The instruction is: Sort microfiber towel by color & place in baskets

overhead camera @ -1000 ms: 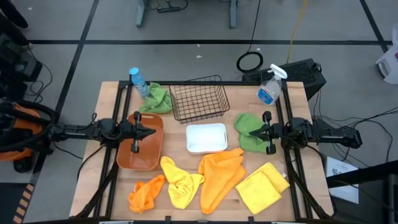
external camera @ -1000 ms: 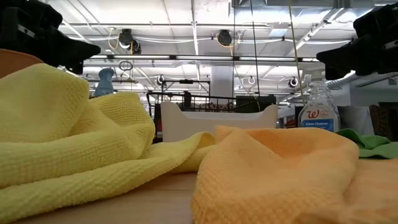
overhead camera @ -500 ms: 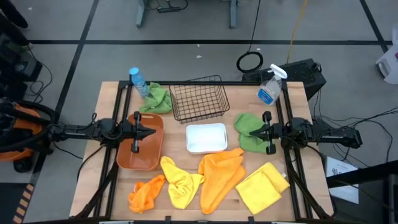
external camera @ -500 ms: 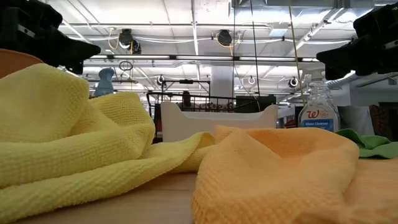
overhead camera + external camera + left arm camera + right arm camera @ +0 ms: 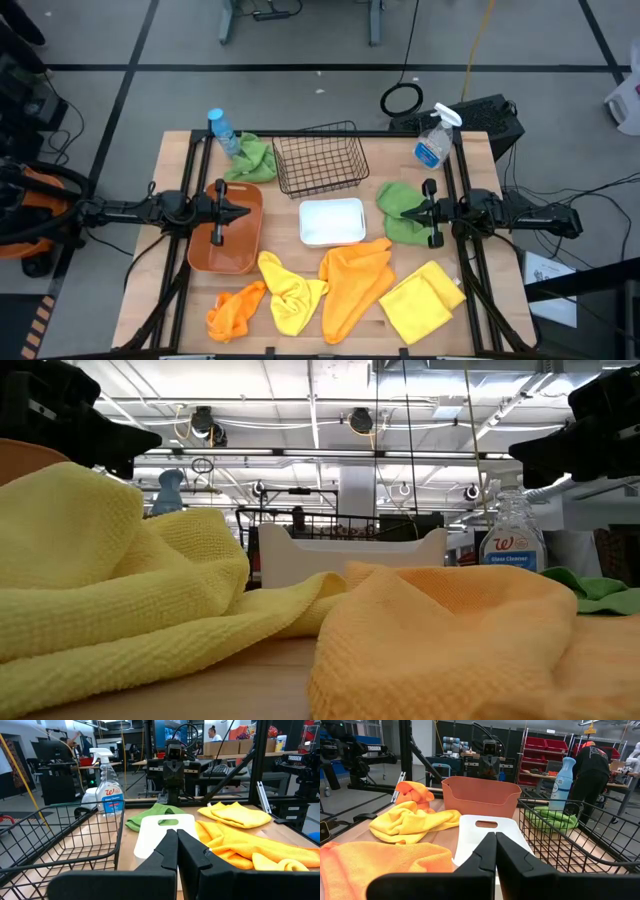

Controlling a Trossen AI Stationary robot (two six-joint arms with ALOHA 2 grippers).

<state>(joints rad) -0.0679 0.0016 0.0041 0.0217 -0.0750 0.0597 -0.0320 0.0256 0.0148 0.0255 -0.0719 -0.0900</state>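
No change was seen from the earlier frames: both arms and every cloth were found exactly where they had been a second before.

The left gripper [image 5: 243, 212] was held over the orange tub [image 5: 228, 250] on the table's left side, its fingers pressed fully together with nothing between them. The right gripper [image 5: 405, 211] was held likewise over a green towel [image 5: 392, 198] on the right side, fingers closed and empty, pointed toward the middle.

The white bin [image 5: 332, 221] was placed at the table's centre, between the two grippers, and the black wire basket [image 5: 319, 160] was set just behind it. All three baskets were seen without towels inside.

A second green towel [image 5: 253, 158] was bunched at the back left, beside a blue-capped bottle [image 5: 222, 130]. A spray bottle [image 5: 435, 138] was stood at the back right corner.

Along the front edge, a small orange towel [image 5: 234, 309], a yellow towel [image 5: 288, 295], a large orange towel [image 5: 355, 280] and a folded yellow towel [image 5: 420, 300] were laid from left to right, the middle two overlapping.
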